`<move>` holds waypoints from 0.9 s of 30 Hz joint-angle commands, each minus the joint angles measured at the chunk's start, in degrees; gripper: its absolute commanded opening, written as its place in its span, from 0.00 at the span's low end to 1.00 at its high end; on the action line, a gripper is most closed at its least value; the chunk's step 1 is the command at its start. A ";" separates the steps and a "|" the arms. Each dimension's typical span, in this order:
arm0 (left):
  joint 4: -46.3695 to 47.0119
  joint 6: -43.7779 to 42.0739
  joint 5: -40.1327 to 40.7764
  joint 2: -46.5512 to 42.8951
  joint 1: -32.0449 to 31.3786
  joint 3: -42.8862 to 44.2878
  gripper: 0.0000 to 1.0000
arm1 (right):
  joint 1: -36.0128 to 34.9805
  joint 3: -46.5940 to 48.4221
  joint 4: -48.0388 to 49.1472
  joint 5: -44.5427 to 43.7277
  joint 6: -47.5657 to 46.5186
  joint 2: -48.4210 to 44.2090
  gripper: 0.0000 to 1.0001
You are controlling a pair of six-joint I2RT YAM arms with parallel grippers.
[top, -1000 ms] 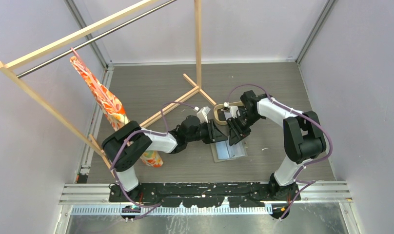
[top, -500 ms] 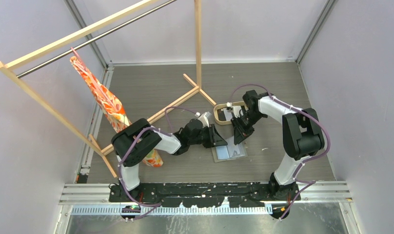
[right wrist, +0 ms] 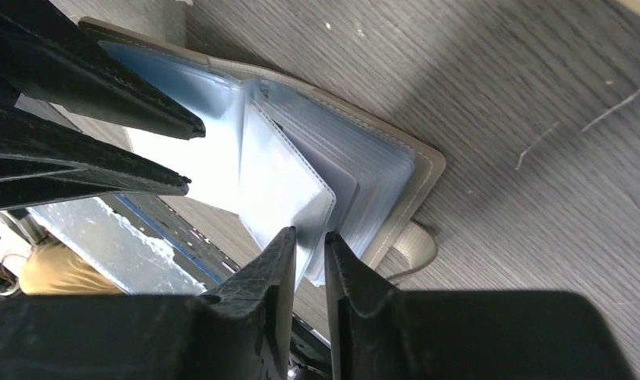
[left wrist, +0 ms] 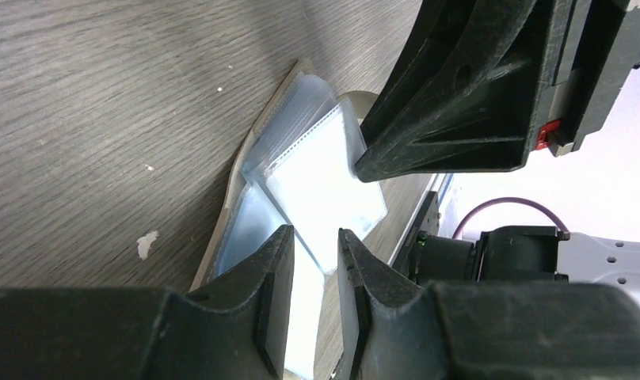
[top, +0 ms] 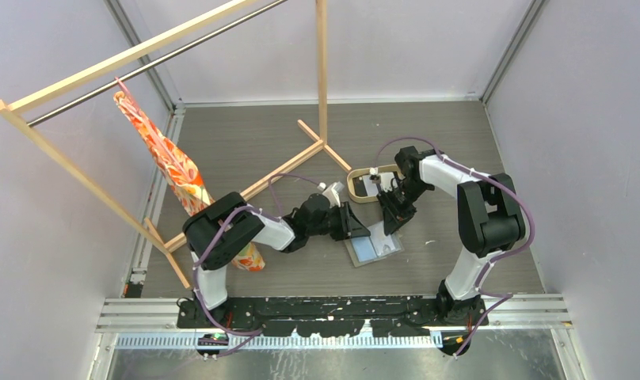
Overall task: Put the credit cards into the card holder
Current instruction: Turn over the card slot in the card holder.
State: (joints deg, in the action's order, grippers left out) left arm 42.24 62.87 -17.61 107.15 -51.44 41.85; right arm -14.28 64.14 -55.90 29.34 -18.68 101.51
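The card holder (top: 376, 248) lies open on the table, grey-taupe with a fan of clear sleeves (right wrist: 333, 166). My right gripper (top: 391, 223) comes down on its far side. In the right wrist view its jaws (right wrist: 310, 241) are nearly together, with the edge of a sleeve pinched between them. My left gripper (top: 364, 231) reaches in from the left. A narrow gap shows between its jaws (left wrist: 314, 245), and its fingertips (right wrist: 186, 127) rest over the left-hand sleeves (left wrist: 317, 182). The credit cards (top: 367, 187) lie in the oval wooden tray (top: 353, 190), partly hidden by the right arm.
A wooden garment rack stands over the left and back, its foot (top: 317, 146) just behind the tray. An orange patterned cloth (top: 174, 170) hangs from it beside the left arm. Grey walls close in on three sides. A snap tab (right wrist: 412, 245) sticks out of the holder's edge.
The right gripper's jaws have narrowed onto a sleeve and it has moved a little to the right. The left arm shifted right, and the card holder turned slightly.
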 commanded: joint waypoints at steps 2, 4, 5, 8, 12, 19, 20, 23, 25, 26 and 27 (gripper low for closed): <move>3.09 0.28 -0.54 0.60 -0.63 1.27 0.28 | 0.31 1.53 -0.69 -0.64 -1.15 -1.14 0.25; 3.09 0.33 -0.59 0.57 -0.83 1.15 0.28 | 0.65 1.96 -2.05 2.96 -2.25 -1.22 0.25; 3.11 0.32 -0.59 0.52 -0.92 1.13 0.28 | 0.87 2.22 -2.77 4.86 -2.73 -1.23 0.26; 3.24 0.55 -0.54 0.72 -1.24 1.04 0.28 | 0.90 2.35 -3.43 7.24 -3.23 -1.32 0.26; 3.71 1.07 -0.60 1.66 -1.71 1.37 0.28 | 0.91 1.85 -1.58 2.40 -1.56 -1.04 0.22; 3.45 1.05 -0.49 2.36 -1.82 2.08 0.28 | 0.77 0.80 1.17 -6.67 -0.27 -0.18 0.21; 3.20 1.04 -0.50 2.29 -1.82 2.22 0.28 | 0.75 0.81 1.26 -7.18 -0.32 -0.10 0.21; 2.56 0.76 -0.41 2.18 -1.99 2.51 0.28 | 0.57 0.70 1.49 -8.31 -0.41 -0.13 0.21; 1.93 0.52 -0.20 2.02 -2.08 2.77 0.28 | 0.56 0.81 1.36 -7.69 -0.61 -0.61 0.22; 1.44 0.35 -0.09 1.87 -2.16 2.91 0.28 | 0.55 0.93 1.32 -7.34 -0.71 -1.21 0.22; 0.88 0.12 0.04 1.69 -2.17 3.08 0.28 | 0.55 0.98 1.36 -7.03 -0.69 -1.94 0.23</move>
State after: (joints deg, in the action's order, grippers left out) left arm 42.78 64.07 -17.61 109.40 -53.23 42.98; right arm -13.65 64.62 -54.89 22.79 -19.33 101.54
